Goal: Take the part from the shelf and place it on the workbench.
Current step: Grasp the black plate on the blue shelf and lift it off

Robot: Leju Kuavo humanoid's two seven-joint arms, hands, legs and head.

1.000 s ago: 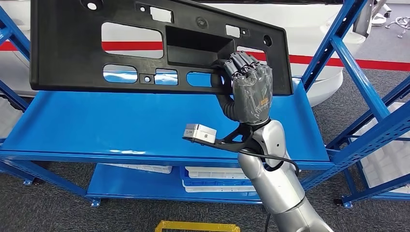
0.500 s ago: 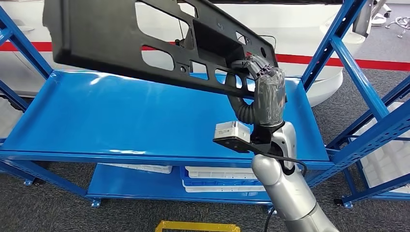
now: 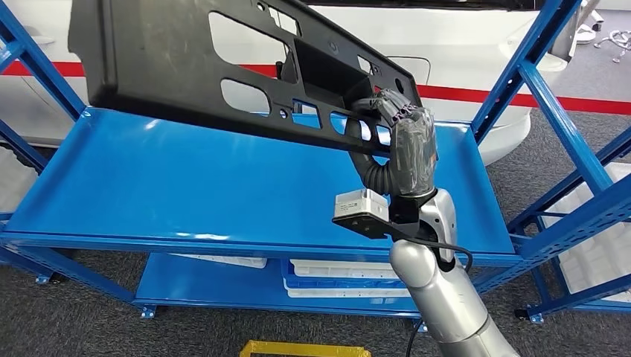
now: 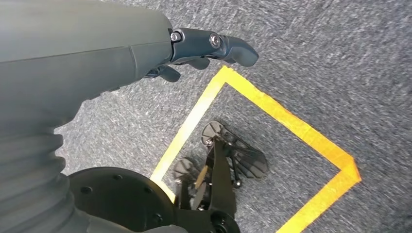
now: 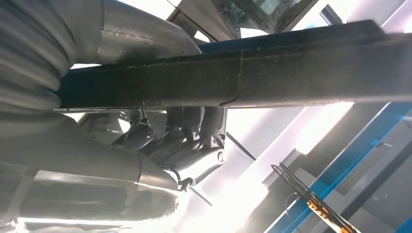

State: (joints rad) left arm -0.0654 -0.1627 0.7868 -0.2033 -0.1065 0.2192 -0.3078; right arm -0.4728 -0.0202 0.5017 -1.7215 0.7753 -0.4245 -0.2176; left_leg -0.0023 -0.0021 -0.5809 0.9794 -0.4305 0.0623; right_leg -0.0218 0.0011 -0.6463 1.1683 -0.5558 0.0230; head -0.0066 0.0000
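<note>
Head view, inspected remotely: I see the part [image 3: 201,67], a long black plastic panel with several cut-outs, across the upper left and upper centre of the frame, tilted so that its left end sits higher and nearer the camera. It is clear of the blue shelf [image 3: 186,186] beneath it, with no contact I can make out between panel and shelf surface. I note the right hand [image 3: 405,137] right of centre, its dark fingers [image 3: 387,100] hooked over the panel's lower right edge and into an opening there, so the hand grips the part. The silver right arm rises from the lower right of the frame, with a small grey camera box at the wrist. A white body with a red stripe [image 3: 484,93] stands behind the shelf in the upper right. White trays [image 3: 335,268] lie on the lower shelf level, lower centre. Right wrist view confirms the grip: the fingers [image 5: 189,131] wrap under the part's dark edge [image 5: 233,77] running across the middle of the frame. Left wrist view shows the left hand [image 4: 194,48] at upper centre, fingers extended and apart, holding nothing, above grey carpet marked with yellow tape [image 4: 291,126].
</note>
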